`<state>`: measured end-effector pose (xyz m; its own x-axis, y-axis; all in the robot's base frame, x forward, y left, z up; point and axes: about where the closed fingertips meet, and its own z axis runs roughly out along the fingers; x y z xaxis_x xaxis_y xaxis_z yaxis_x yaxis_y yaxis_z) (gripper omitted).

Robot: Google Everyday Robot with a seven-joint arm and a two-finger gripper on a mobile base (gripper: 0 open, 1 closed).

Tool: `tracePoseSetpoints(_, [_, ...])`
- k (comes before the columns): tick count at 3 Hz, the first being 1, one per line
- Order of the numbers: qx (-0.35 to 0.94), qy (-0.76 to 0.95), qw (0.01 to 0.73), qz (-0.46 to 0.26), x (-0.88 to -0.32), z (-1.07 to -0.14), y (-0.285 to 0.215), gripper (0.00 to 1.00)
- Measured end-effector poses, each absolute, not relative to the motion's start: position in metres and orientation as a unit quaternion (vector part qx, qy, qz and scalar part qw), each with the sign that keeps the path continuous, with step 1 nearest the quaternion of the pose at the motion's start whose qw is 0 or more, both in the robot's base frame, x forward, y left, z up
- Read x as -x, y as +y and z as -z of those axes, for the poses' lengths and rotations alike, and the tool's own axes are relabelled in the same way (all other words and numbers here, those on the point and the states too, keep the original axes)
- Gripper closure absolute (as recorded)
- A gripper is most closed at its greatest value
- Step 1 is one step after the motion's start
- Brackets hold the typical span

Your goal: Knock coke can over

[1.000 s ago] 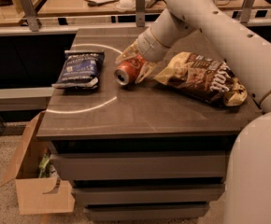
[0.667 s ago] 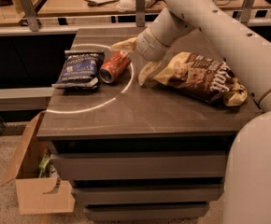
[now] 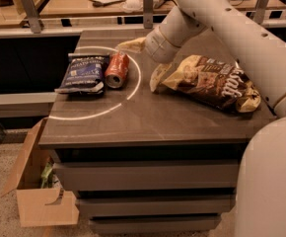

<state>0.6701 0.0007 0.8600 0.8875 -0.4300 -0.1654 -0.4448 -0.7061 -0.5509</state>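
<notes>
Hand to coke can: bearing and lie

Hand [image 3: 139, 63]: low over the far middle of the tabletop [image 3: 148, 125], at the end of the single arm [image 3: 222, 26], which reaches in from the right. The two tan fingers [image 3: 130, 45] are spread apart and clamp nothing. One points left along the far side of the can, the other hangs down toward the tabletop by the brown-and-yellow bag.

Coke can [image 3: 117, 69]: lies on its side, not upright, just to the left of the hand in the camera view. It is very near the fingers, with no contact visible. Its long axis runs roughly from the far edge toward the near edge, and one round silver end faces the camera. Its left flank is against, or just beside, the right edge of the dark blue chip bag [image 3: 83, 73]. It rests inside the white ring [image 3: 84, 116] marked on the tabletop.

Brown-and-yellow chip bag [image 3: 212, 82]: flat, to the right of the hand and well apart from the can.

Cardboard box [image 3: 39, 206]: on the floor at the lower left, off the tabletop.

Assessment: with the can already on its side, the knock-over looks done. Any further push leftward would press it into the blue bag, so what likely remains is to lift the hand up and to the right, clear of the can.
</notes>
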Motion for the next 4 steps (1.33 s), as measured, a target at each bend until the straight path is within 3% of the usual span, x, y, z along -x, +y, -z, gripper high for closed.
tracePoseSetpoints(4, [0.923,0.237,0.302,-0.012,-0.6701,-0.8650,0.0008,0.00])
